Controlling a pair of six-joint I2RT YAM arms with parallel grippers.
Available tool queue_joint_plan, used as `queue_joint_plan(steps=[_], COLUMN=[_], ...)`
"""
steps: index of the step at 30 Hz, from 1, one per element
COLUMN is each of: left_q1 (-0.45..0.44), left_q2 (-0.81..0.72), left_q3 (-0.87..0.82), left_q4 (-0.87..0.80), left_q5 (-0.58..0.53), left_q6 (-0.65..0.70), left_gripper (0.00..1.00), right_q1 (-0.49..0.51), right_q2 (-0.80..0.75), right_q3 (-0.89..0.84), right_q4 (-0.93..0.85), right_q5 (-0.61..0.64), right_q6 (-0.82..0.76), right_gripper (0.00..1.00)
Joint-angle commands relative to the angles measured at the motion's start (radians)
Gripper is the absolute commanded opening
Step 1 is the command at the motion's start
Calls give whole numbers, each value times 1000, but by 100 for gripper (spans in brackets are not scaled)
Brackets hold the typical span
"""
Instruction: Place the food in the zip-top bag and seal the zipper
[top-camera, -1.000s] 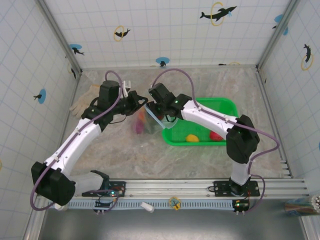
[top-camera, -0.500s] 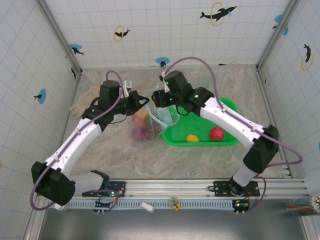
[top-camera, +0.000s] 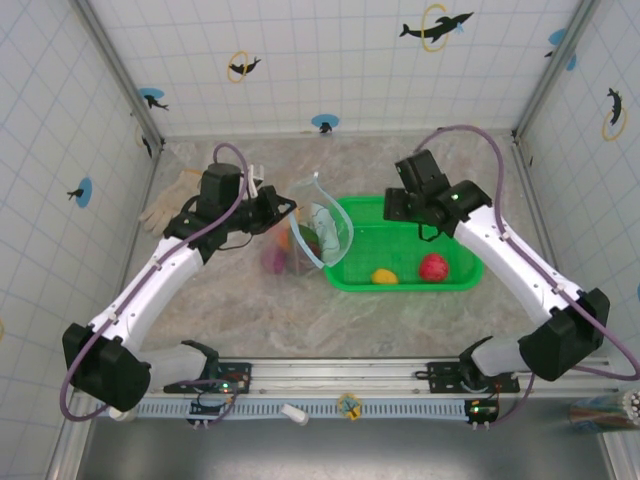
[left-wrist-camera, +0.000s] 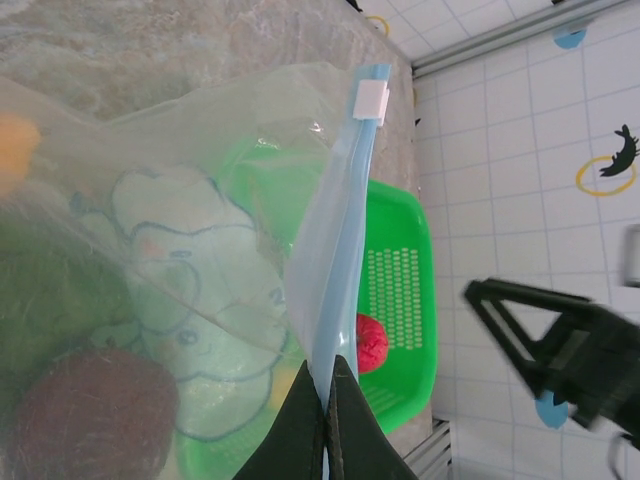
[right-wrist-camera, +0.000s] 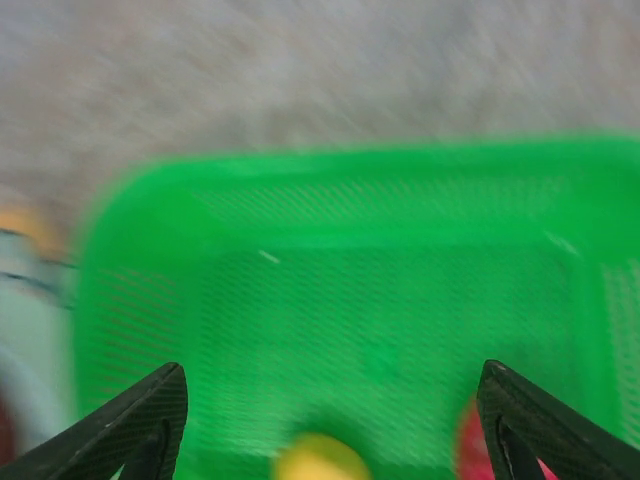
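The zip-top bag (top-camera: 322, 238) is held up at the table's middle, with my left gripper (top-camera: 284, 208) shut on its mouth edge. In the left wrist view the jaws (left-wrist-camera: 328, 385) pinch the light-blue zipper (left-wrist-camera: 350, 220), which has a white slider (left-wrist-camera: 372, 98) at its far end. Food lies inside the bag: a dark brown piece (left-wrist-camera: 95, 420), a magenta one (top-camera: 272, 262) and an orange one (left-wrist-camera: 15, 150). A yellow piece (top-camera: 385, 276) and a red piece (top-camera: 433, 267) lie in the green basket (top-camera: 452, 212). My right gripper (top-camera: 408, 212) hangs open and empty above the basket, over the yellow piece (right-wrist-camera: 320, 462).
A pale glove (top-camera: 165, 208) lies at the far left by the wall. Tiled walls close the table in on three sides. The green basket (right-wrist-camera: 350, 300) stands right of the bag, touching it.
My right arm has drawn back from the bag's mouth and swung right, over the basket. The left gripper has kept its hold on the bag's edge.
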Motion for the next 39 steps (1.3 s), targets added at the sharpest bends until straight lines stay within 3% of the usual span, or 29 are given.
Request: queue_joint_plan(steps=[1, 6, 12, 21, 30, 39], left_q1=[-10, -15, -17, -17, -17, -17], left_q2=[-30, -27, -30, -39, -43, -48], left_q3=[-23, -23, -22, -46, -41, -40], left_q4=[2, -6, -8, -7, -11, -24], left_q5=[5, 4, 4, 1, -9, -24], left_q6=[28, 33, 33, 36, 42, 50], left_gripper=[0, 0, 0, 0, 0, 0], right_q1=[-66, -105, -187, -253, -279, -284], right_q2=[-23, -21, 1, 17, 76, 62], right_q3=[-97, -177, -276, -403, -408, -363], right_q4=[-116, -113, -109, 59, 107, 85], right_q5=[-30, -48, -107, -249, -260, -263], right_q6=[53, 61, 127, 154, 121, 114], right_gripper=[87, 93, 92, 91, 67, 58])
